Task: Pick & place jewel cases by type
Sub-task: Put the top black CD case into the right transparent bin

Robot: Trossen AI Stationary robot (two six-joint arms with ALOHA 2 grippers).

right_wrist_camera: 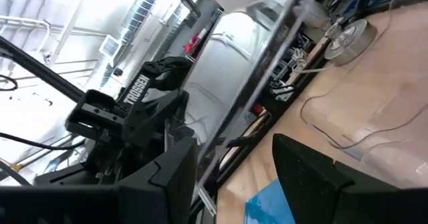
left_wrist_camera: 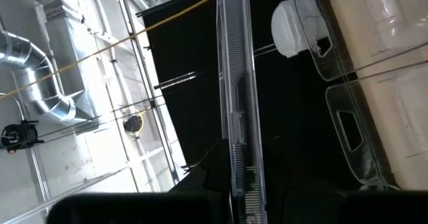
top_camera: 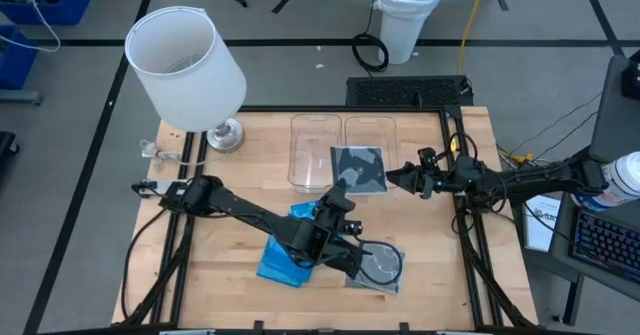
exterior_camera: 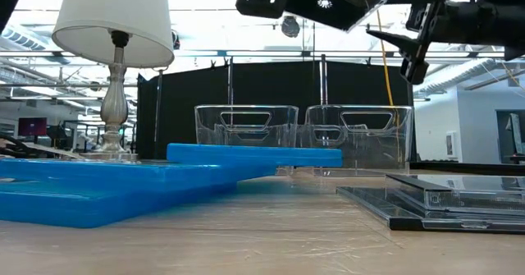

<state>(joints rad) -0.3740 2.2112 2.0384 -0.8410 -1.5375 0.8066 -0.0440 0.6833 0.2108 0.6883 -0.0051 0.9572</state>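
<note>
- Lamp (top_camera: 187,70) stands at the worktop's (top_camera: 240,225) back left.
- Blue cases (top_camera: 283,260) lie near the front.
- Left gripper (top_camera: 340,190) pinches a dark case (top_camera: 360,168), lifted over the bins (top_camera: 342,145).
- Grey cases (top_camera: 382,265) lie front centre.
- Right gripper (top_camera: 395,177) is spread beside the lifted case.

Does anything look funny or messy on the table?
A little. The blue jewel cases lie in an untidy pile, the top one sticking out over the table. A dark jewel case is up in the air over the clear bins, held by the left gripper.
</note>
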